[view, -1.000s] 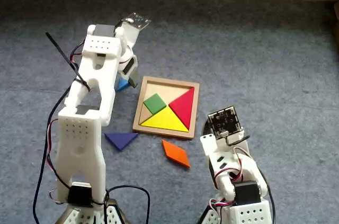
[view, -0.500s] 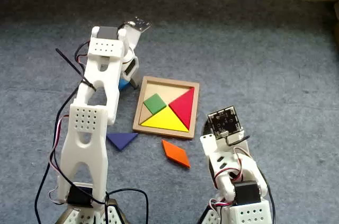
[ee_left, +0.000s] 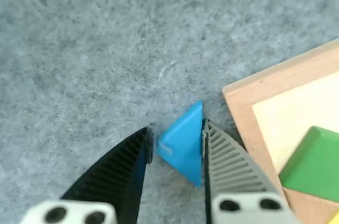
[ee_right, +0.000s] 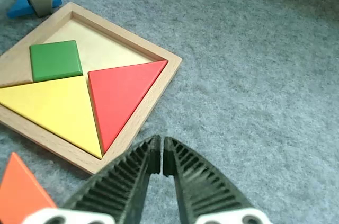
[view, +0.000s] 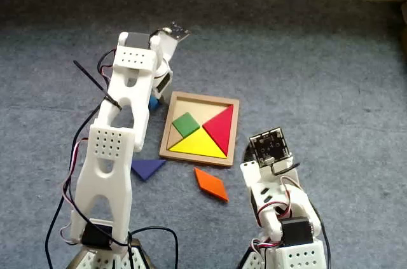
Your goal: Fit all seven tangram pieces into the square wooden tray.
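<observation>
Tangram pieces lie partly in and partly around the square wooden tray [view: 206,96] on a grey carpeted worktop [view: 318,78]. Four pieces sit inside the tray: a green square [view: 186,124], a red triangle, a yellow triangle and a small wood-coloured triangle. The rest of the tray floor shows bare wood.

Just outside the tray corner nearest the green square, a light-blue triangle [ee_left: 184,142] rests on the carpet. The left claw [ee_left: 177,130] is spread to either side of it. The claw's grey finger [ee_left: 222,155] touches one edge of the piece and its black finger [ee_left: 124,166] stands just beside the other.

Beyond the tray edge that borders the yellow triangle, a dark-blue triangle [view: 146,167] and an orange parallelogram [view: 211,184] lie on the carpet, apart from each other and from the tray.

The right claw [ee_right: 161,144] hangs over the carpet just off the tray rim [ee_right: 126,32] beside the red triangle. Its fingers are pressed together and hold nothing.
</observation>
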### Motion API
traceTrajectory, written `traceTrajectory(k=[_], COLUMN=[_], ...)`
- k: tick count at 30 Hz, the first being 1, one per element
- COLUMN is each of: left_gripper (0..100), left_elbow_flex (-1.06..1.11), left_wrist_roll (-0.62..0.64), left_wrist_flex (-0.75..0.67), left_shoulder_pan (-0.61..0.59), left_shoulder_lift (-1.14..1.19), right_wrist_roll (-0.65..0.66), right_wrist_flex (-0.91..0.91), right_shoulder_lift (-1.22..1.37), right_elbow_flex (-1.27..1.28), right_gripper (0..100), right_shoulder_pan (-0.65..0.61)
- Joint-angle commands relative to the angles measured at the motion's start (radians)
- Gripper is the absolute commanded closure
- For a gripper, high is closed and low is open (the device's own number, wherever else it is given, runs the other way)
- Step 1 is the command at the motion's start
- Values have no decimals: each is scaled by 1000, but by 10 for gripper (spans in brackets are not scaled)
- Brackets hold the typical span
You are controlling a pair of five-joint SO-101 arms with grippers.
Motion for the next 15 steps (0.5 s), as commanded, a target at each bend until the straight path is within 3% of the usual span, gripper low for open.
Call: traceTrajectory(k=[1, 5, 9, 15], left_gripper=[944, 992, 994, 994], left_elbow_flex=[-51, -96, -81, 58], left_wrist_roll=[-5, -2, 78, 95], left_wrist_flex=[38, 58, 61, 61], left_shoulder_pan=[28, 30, 45, 85], left_shoulder_lift=[-18, -51, -113, -229], right_wrist_roll=[14, 14, 14, 14], right_wrist_flex=[-28, -28, -28, -28], right_shoulder_lift=[-12, -12, -12, -12], right_elbow_flex=[67, 67, 67, 67], right_gripper=[964, 964, 964, 964], right_shoulder_pan=[-4, -4, -4, -2])
